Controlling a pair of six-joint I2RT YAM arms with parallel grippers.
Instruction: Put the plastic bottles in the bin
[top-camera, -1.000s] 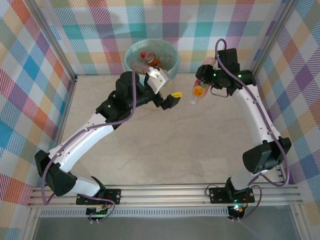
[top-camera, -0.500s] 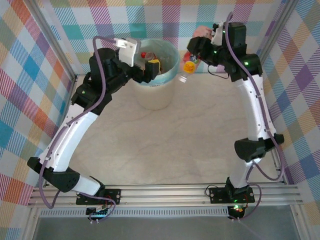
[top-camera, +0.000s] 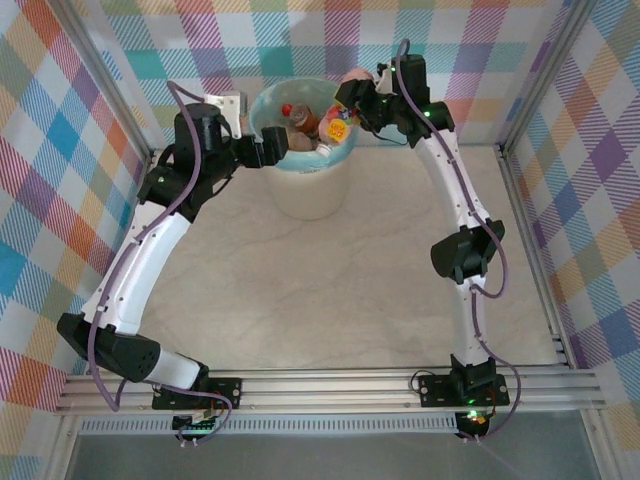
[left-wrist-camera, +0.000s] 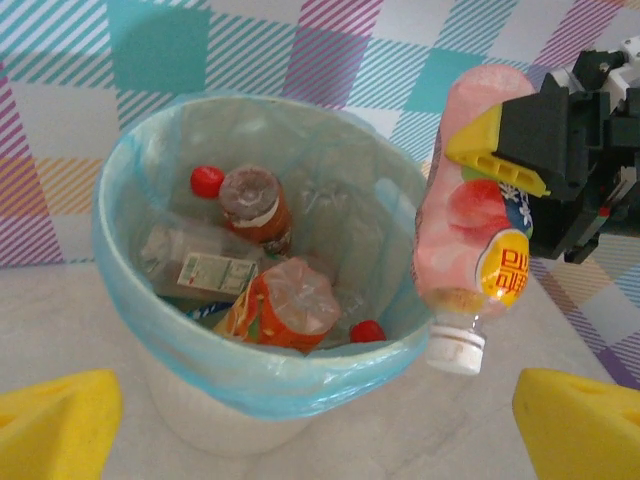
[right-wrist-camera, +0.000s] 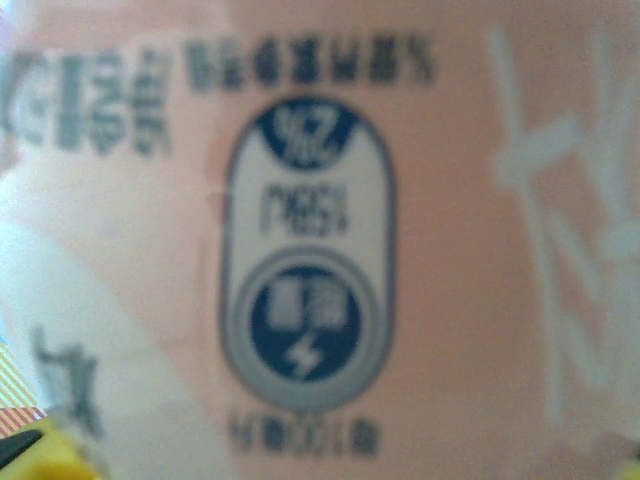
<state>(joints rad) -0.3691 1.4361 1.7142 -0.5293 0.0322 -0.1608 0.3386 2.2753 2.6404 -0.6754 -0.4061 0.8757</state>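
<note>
The right fingers pinch the pink bottle nr its base; it hangs cap-down, long axis approx vertical, at the right rim of the bin, w/ other bottles lying inside. The bin's mouth is left of the cap in the left wrist view, so prob a small shift inward before release. The left fingers are spread, empty, at the bin's other side

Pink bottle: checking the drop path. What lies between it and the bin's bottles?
The bin's right rim: left wrist view shows it between the pink bottle and bottles in the bin.
</note>
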